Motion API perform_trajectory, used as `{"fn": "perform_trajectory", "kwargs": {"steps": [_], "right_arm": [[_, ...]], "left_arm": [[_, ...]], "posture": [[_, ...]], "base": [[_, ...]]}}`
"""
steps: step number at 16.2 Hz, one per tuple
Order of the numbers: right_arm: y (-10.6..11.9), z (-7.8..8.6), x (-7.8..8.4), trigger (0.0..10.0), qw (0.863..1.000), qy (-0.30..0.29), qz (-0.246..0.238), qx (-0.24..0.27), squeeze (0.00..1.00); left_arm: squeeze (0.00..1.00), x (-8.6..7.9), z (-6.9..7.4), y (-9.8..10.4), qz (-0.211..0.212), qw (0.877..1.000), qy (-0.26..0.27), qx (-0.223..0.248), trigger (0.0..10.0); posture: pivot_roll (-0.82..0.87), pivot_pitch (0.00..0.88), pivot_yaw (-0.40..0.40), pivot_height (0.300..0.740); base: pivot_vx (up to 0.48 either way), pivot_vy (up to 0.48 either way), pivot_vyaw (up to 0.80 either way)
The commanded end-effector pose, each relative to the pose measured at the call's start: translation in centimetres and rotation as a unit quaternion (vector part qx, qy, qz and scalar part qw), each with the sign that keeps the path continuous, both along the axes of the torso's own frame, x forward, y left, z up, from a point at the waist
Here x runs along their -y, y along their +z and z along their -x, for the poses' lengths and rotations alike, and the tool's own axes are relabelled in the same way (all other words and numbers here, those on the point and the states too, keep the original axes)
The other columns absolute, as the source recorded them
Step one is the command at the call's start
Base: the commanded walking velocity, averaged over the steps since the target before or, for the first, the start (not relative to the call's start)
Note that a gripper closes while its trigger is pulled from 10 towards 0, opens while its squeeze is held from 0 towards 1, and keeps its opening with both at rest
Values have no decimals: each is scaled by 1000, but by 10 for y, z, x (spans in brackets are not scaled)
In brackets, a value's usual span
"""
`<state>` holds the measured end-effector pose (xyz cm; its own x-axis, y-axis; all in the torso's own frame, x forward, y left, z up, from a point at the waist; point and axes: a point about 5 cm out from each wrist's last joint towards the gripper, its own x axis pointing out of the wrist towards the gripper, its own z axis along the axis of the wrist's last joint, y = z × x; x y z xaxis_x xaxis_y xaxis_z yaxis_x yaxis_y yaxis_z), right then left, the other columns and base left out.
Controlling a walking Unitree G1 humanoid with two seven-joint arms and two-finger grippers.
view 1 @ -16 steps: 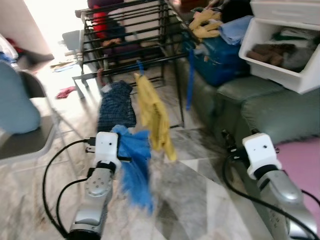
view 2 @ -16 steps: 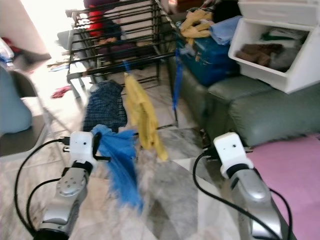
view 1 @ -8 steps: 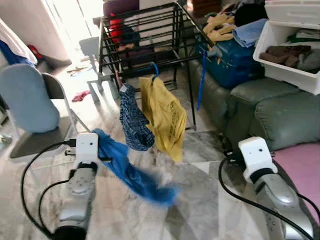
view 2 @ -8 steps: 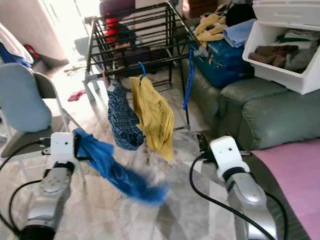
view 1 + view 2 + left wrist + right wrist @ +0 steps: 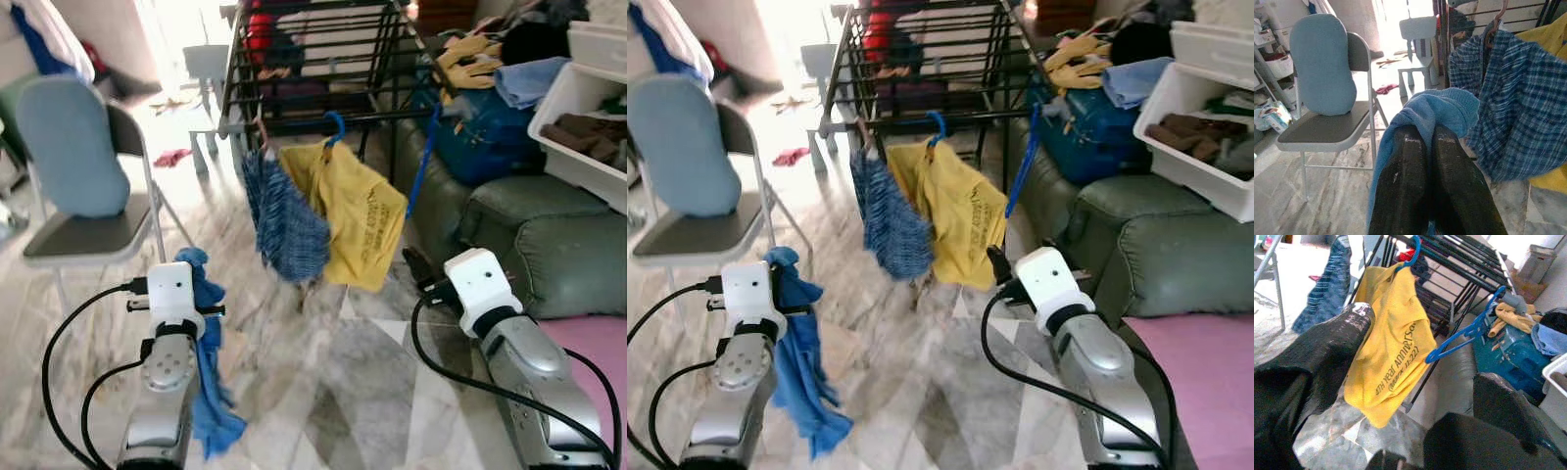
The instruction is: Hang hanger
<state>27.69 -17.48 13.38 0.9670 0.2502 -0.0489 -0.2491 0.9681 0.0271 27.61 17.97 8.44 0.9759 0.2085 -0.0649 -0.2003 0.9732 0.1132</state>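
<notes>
Here the left hand [image 5: 1431,142] has its two black fingers [image 5: 1405,181] pressed together on a blue garment [image 5: 204,372], which bunches over the fingertips and hangs down beside the silver arm toward the floor [image 5: 323,392]. The right hand [image 5: 1415,382] is spread wide and grips nothing; through its gap shows an empty blue hanger [image 5: 1469,330], hooked on the rail of the black drying rack [image 5: 323,59] and dangling in front of the green sofa [image 5: 549,235]. The floor is pale grey marble tile, bright with daylight at the far end of the room. Two clothes already hang side by side from the near rail of the rack: a yellow shirt [image 5: 358,211] on a blue hook, printed with dark lettering, and a blue checked shirt [image 5: 289,220] just to its left on a reddish-brown hook, the two touching. To the robot's left stands one grey folding chair [image 5: 93,235] with a light blue cushion [image 5: 69,147] propped against its back, and farther off a small white chair [image 5: 1420,36]. To the right, on and by the sofa, lie a blue suitcase [image 5: 490,137], one white bin [image 5: 588,127] of folded clothes, and a loose heap of yellow and blue clothes [image 5: 500,69]. A pink surface [image 5: 593,343] shows at the near right.
</notes>
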Motion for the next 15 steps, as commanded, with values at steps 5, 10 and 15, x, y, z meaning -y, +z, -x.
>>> {"fn": "perform_trajectory", "kwargs": {"steps": [5,10,15], "right_arm": [[-3,0,-28,10000,999,14,-39,3,0],[-4,1,-13,10000,999,-43,-24,12,0],[-6,1,-9,10000,998,-60,-25,18,0]], "left_arm": [[0,-9,-7,11,-9,1000,-8,12,10000],[0,3,-14,17,22,997,-69,24,10000],[0,10,-19,21,25,994,-98,28,10000]], "posture": [[-103,0,55,740],[-145,0,107,740],[-153,0,128,740]], "base": [[0,0,0],[0,0,0],[355,0,0]]}}
